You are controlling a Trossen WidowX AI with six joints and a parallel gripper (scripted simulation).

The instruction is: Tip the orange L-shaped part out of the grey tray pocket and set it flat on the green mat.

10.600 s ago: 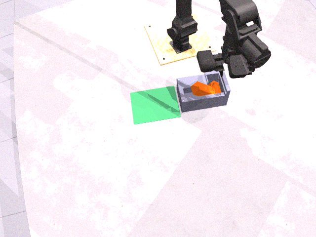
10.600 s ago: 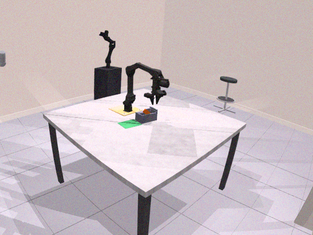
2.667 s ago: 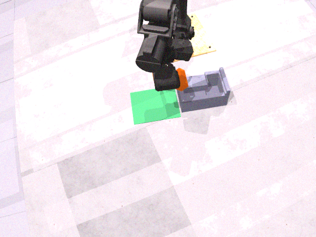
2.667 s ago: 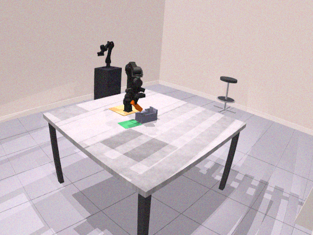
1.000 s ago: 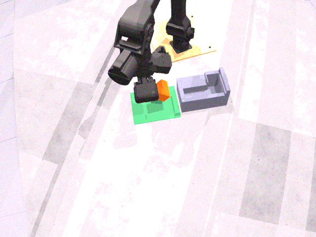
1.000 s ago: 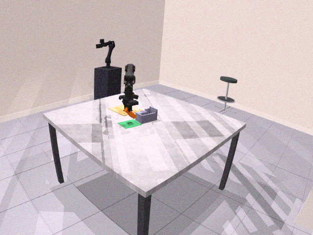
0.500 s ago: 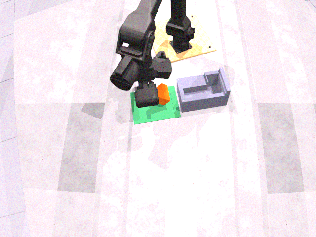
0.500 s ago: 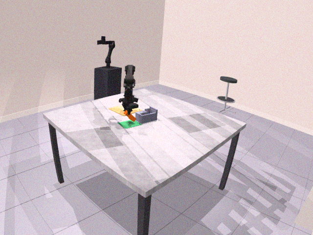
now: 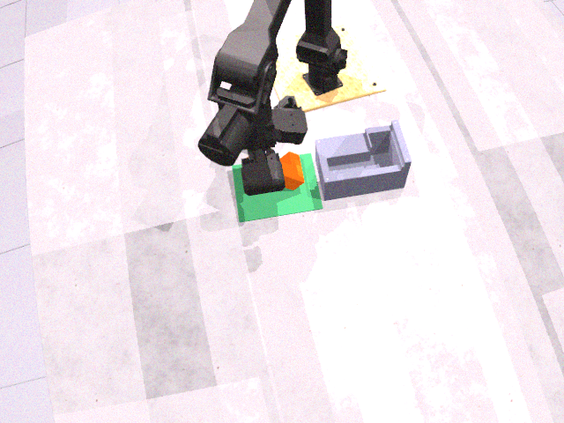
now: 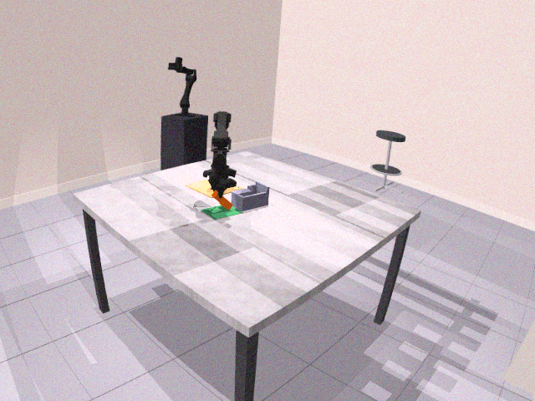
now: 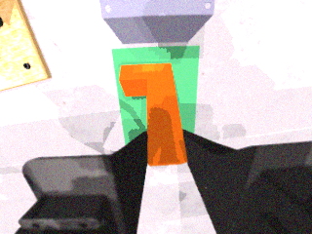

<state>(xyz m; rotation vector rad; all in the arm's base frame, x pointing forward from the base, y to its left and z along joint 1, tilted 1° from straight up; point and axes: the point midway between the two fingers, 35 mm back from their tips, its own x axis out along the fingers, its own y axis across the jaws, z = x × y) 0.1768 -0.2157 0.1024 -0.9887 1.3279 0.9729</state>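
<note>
The orange L-shaped part (image 9: pixel 293 172) (image 10: pixel 223 200) (image 11: pixel 163 97) is out of the tray and slants down over the green mat (image 9: pixel 273 208) (image 10: pixel 216 213) (image 11: pixel 188 80). My gripper (image 10: pixel 219 193) (image 11: pixel 163 135) is shut on its straight end, the raised one. The L-shaped end is lower and points toward the tray; whether it touches the mat I cannot tell. In the top view the gripper body hides the fingertips and the held end. The grey tray (image 9: pixel 364 184) (image 10: pixel 249 201) (image 11: pixel 156 28) stands beside the mat, its pocket empty.
A yellow board (image 9: pixel 359 87) (image 10: pixel 199 187) (image 11: pixel 17 58) lies behind the mat and tray, under the arm's base (image 9: pixel 322 83). The tray's high end wall (image 9: pixel 400 145) is on the side away from the mat. Another arm (image 10: pixel 186 90) stands on a dark pedestal (image 10: pixel 183 139) beyond the table.
</note>
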